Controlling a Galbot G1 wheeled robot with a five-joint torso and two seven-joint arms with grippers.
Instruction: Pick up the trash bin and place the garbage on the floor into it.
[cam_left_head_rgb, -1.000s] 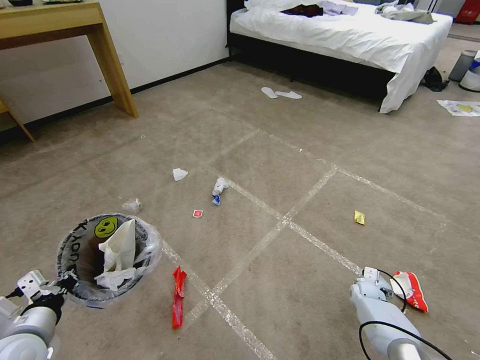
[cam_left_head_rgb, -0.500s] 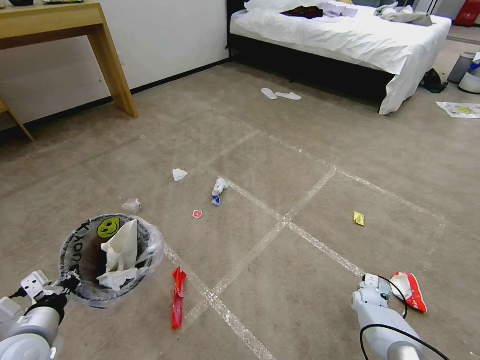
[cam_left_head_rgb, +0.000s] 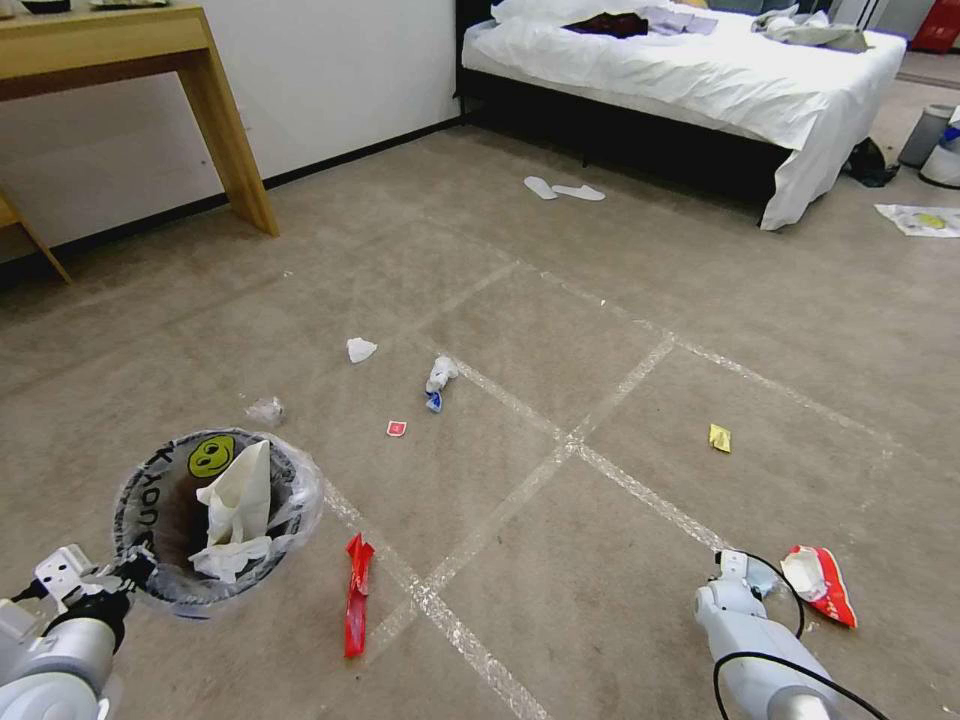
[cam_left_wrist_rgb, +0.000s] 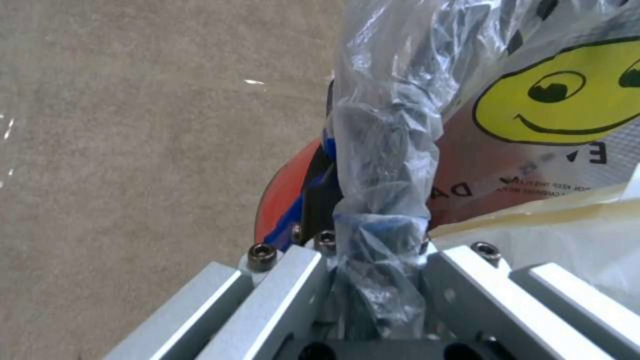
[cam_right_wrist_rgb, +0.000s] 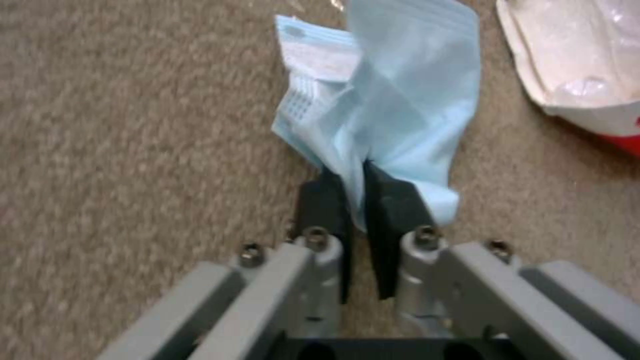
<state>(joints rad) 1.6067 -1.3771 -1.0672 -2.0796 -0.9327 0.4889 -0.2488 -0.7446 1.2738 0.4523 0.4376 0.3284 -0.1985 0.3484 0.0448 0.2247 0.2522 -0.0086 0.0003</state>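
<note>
The trash bin (cam_left_head_rgb: 160, 500), red with a black rim, a yellow smiley and a clear liner, hangs at the lower left of the head view with white paper (cam_left_head_rgb: 235, 505) inside. My left gripper (cam_left_head_rgb: 130, 572) is shut on its rim and liner (cam_left_wrist_rgb: 383, 165). At the lower right, my right gripper (cam_left_head_rgb: 745, 572) is down at the floor (cam_left_head_rgb: 560, 330), shut (cam_right_wrist_rgb: 353, 172) on a light-blue mask (cam_right_wrist_rgb: 400, 110). Other garbage lies around: a red wrapper (cam_left_head_rgb: 355, 595), a red-and-white wrapper (cam_left_head_rgb: 820, 585), a tissue (cam_left_head_rgb: 360, 349), a white-and-blue piece (cam_left_head_rgb: 438, 380), a small red square (cam_left_head_rgb: 396, 428), and a yellow packet (cam_left_head_rgb: 719, 437).
A bed (cam_left_head_rgb: 700, 70) with white sheets stands at the back right, with white slippers (cam_left_head_rgb: 560, 188) in front of it. A wooden table leg (cam_left_head_rgb: 235, 140) is at the back left by the wall. A grey bin (cam_left_head_rgb: 925, 130) and a paper sheet (cam_left_head_rgb: 925, 220) sit far right.
My right arm has drawn slightly back toward me and to the left. The trash bin has only swayed a little in my left gripper.
</note>
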